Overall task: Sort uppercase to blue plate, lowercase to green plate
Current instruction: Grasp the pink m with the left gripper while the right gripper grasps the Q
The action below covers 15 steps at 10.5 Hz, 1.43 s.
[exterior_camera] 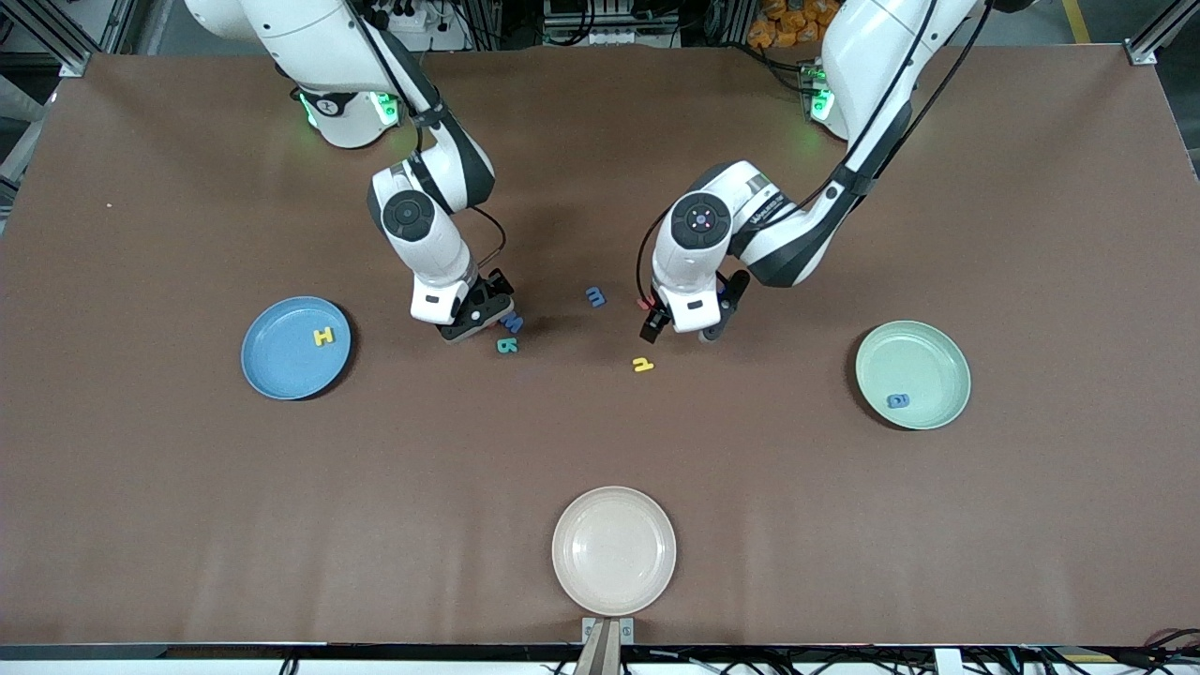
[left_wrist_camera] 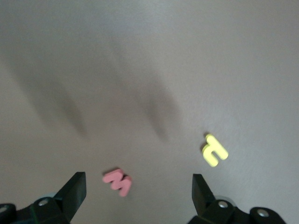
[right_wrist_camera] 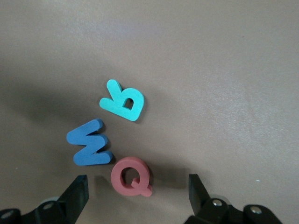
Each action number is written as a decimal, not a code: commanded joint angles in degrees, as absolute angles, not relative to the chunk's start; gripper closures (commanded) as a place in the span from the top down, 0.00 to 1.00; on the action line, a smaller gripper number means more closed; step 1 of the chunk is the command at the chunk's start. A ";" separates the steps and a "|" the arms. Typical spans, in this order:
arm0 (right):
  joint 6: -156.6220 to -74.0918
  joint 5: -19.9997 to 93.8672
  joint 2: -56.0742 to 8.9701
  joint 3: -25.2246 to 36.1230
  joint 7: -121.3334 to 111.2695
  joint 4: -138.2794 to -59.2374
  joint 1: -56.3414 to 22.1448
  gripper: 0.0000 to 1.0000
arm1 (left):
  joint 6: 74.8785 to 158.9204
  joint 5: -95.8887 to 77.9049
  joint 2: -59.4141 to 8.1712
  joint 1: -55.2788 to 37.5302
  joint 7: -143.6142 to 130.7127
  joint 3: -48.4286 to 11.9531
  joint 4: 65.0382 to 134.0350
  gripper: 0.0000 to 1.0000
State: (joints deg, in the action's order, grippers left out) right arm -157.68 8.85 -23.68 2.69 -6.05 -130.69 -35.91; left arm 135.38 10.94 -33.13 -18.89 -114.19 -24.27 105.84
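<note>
Brown table (exterior_camera: 600, 450) first, then the plates: blue plate (exterior_camera: 281, 370) carrying the yellow H (exterior_camera: 323, 336), green plate (exterior_camera: 923, 361) carrying a blue a (exterior_camera: 898, 400). Right gripper (right_wrist_camera: 138, 193) sits low, jaws spread around the red Q (right_wrist_camera: 131, 176) (not clenched), blue W (right_wrist_camera: 89, 143) and teal letter (right_wrist_camera: 122, 101) beside. Left gripper (left_wrist_camera: 139, 191) gapes over the red w (left_wrist_camera: 117, 181), possibly touching nothing; yellow h (left_wrist_camera: 214, 150) near, blue m (exterior_camera: 595, 297) apart.

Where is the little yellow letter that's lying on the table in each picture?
Front view: the yellow h lies on the brown table, nearer the camera than the left gripper.
Left wrist view: it lies beside the red w.
Right wrist view: not in it.
Shared landmark: the left gripper.
</note>
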 commanded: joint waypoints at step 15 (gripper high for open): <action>-143.66 9.32 -22.15 7.53 -17.81 -123.59 -33.31 0.30 | 138.42 19.25 -39.37 -27.24 -159.17 -19.86 103.88 1.00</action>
State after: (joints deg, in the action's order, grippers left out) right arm -149.67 8.86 -23.69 5.17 -12.88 -126.43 -34.43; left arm 137.12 17.15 -39.42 -25.90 -155.53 -20.23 102.63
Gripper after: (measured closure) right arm 0.634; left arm 0.000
